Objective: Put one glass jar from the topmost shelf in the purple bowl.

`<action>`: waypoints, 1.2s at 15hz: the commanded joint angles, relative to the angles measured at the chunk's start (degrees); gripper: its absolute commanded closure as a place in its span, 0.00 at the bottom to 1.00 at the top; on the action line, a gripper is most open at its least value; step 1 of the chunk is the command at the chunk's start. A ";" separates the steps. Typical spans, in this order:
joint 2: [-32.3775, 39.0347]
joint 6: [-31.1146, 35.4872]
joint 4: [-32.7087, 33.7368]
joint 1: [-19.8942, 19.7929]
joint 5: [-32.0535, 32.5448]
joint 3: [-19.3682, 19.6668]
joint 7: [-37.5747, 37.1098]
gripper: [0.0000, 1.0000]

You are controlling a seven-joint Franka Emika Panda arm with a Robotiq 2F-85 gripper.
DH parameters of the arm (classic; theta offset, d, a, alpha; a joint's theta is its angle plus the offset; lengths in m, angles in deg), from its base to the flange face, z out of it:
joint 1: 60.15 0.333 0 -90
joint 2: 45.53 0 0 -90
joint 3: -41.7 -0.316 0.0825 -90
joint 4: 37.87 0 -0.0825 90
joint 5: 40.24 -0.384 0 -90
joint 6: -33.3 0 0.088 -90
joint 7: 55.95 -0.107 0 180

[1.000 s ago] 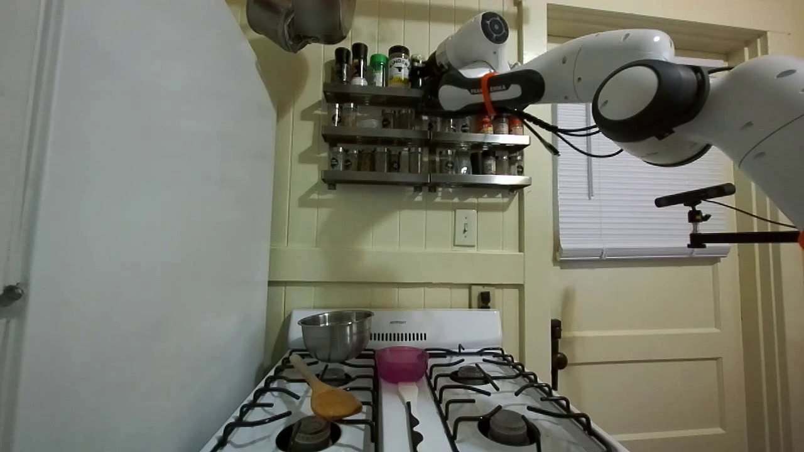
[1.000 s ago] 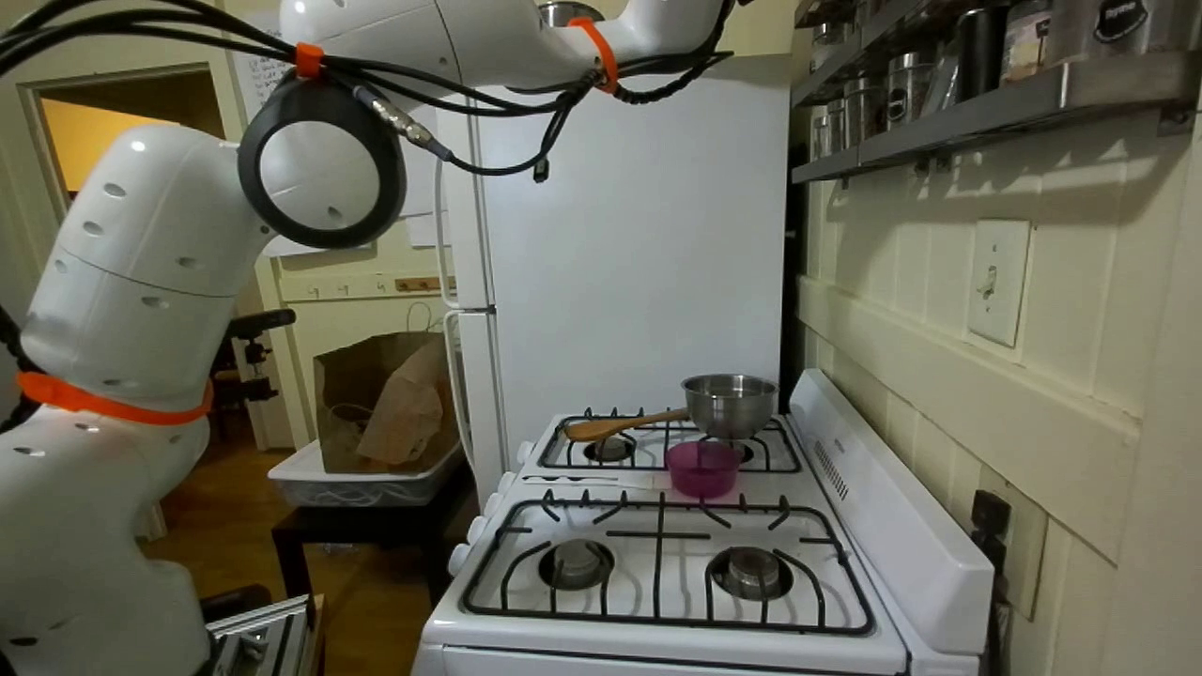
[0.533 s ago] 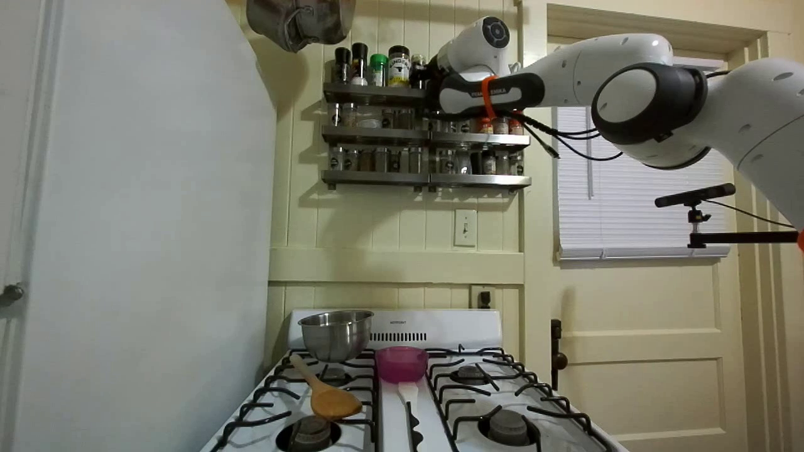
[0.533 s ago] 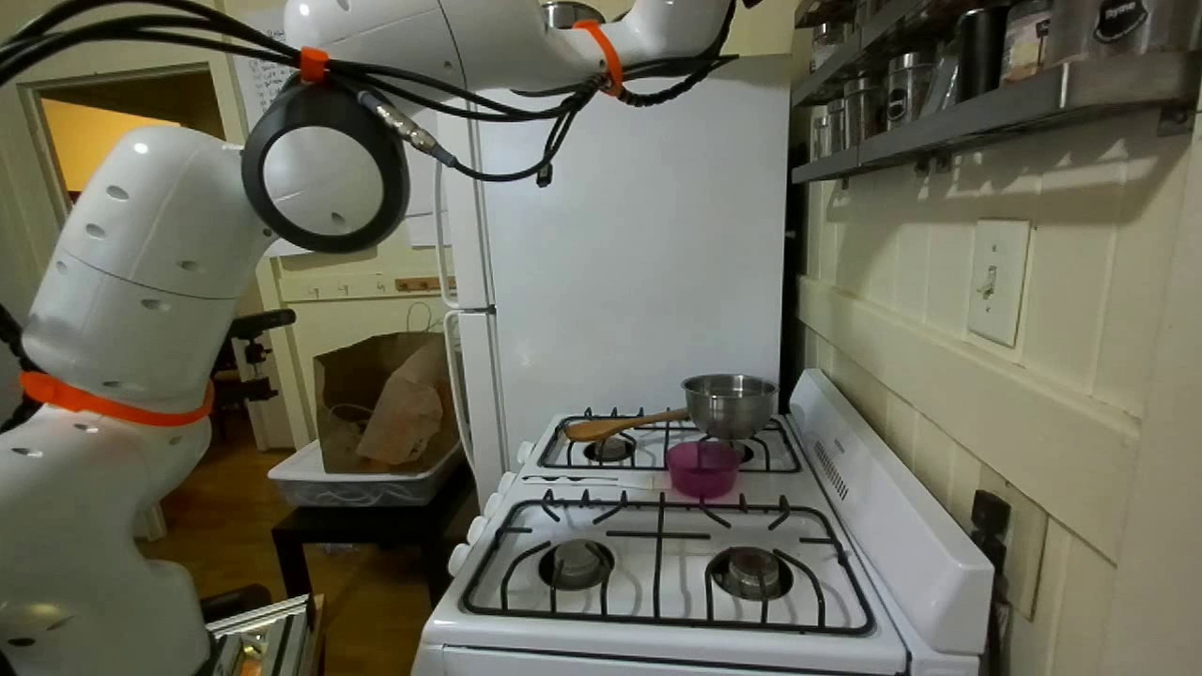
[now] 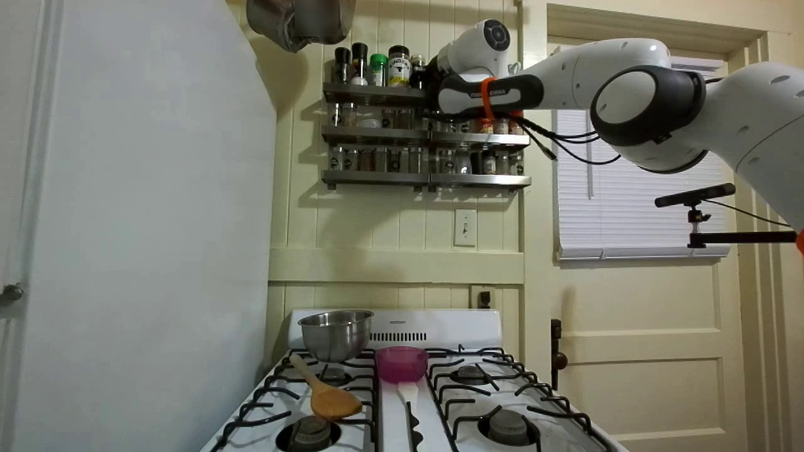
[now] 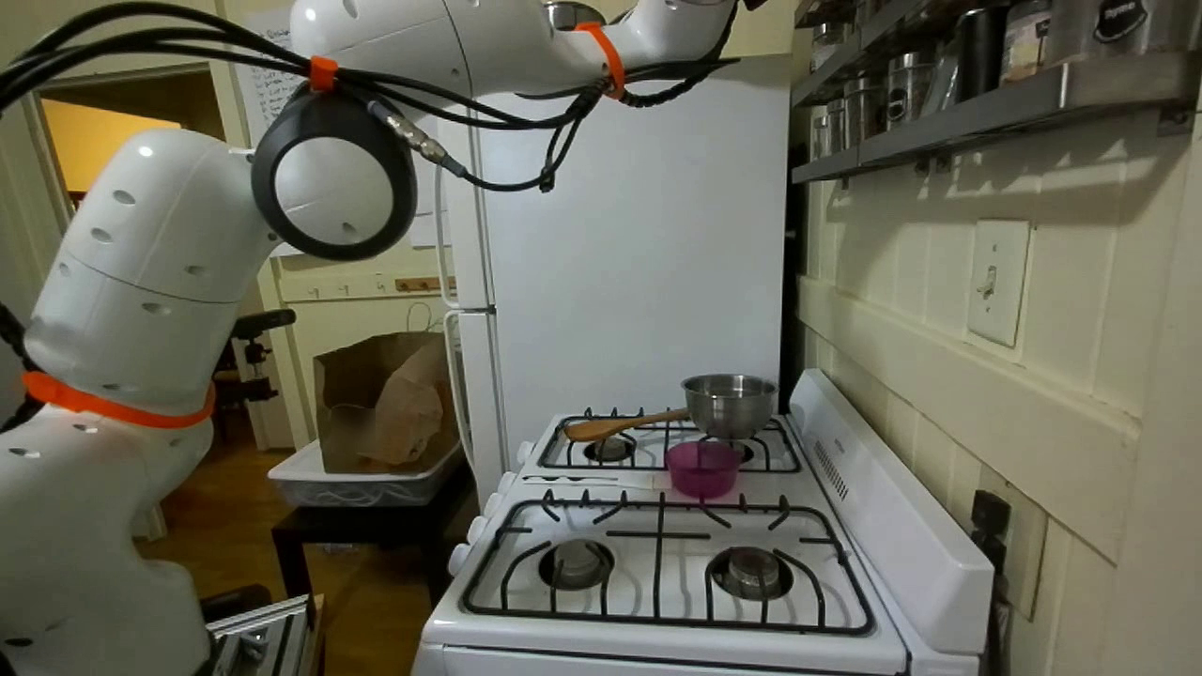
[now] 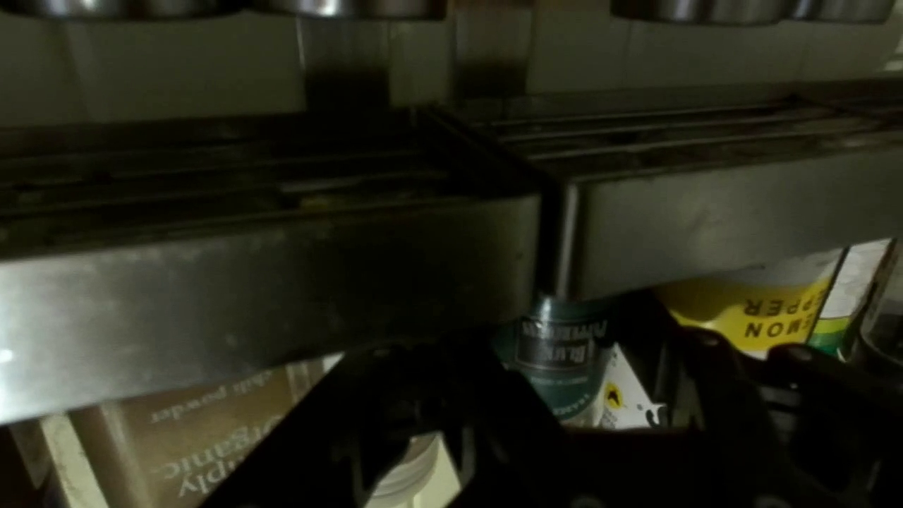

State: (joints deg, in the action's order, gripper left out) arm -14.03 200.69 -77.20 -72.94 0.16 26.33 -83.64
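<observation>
In the wrist view, which is dark and stands upside down, a green-labelled glass jar [image 7: 557, 360] rests behind the rail of the topmost shelf [image 7: 734, 212]. My gripper [image 7: 557, 321] reaches in from the bottom of that view, its black fingers shut on the jar from both sides; the rail hides part of the contact. In an exterior view the topmost shelf [image 5: 374, 95] shows high on the wall, with my dark gripper at its right end, mostly covered by the wrist. The purple bowl [image 5: 402, 365] sits far below on the stove; that bowl [image 6: 702, 471] looks empty.
Close beside the held jar stand a yellow-labelled container [image 7: 748, 310] and a chili powder jar [image 7: 190, 430]. Lower tiers [image 5: 377, 177] hold several jars. On the stove are a metal pot [image 5: 336, 337], a wooden spoon [image 5: 333, 402] and burner grates. A pan [image 5: 301, 22] hangs overhead.
The arm has sunk slightly, elbow and wrist both a little lower than one second ago. Bowl, pot and spoon have stayed where they were.
</observation>
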 commanded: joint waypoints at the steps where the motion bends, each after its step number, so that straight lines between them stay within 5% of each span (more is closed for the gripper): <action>1: 1.61 0.84 1.78 -0.31 -1.02 -1.63 2.60 0.75; 14: 1.63 1.83 10.01 5.32 5.34 4.67 -0.54 0.75; 18: -1.10 -1.01 8.55 7.13 3.91 3.49 -0.37 0.75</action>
State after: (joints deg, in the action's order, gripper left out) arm -13.92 202.01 -69.23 -67.81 4.21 30.13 -82.97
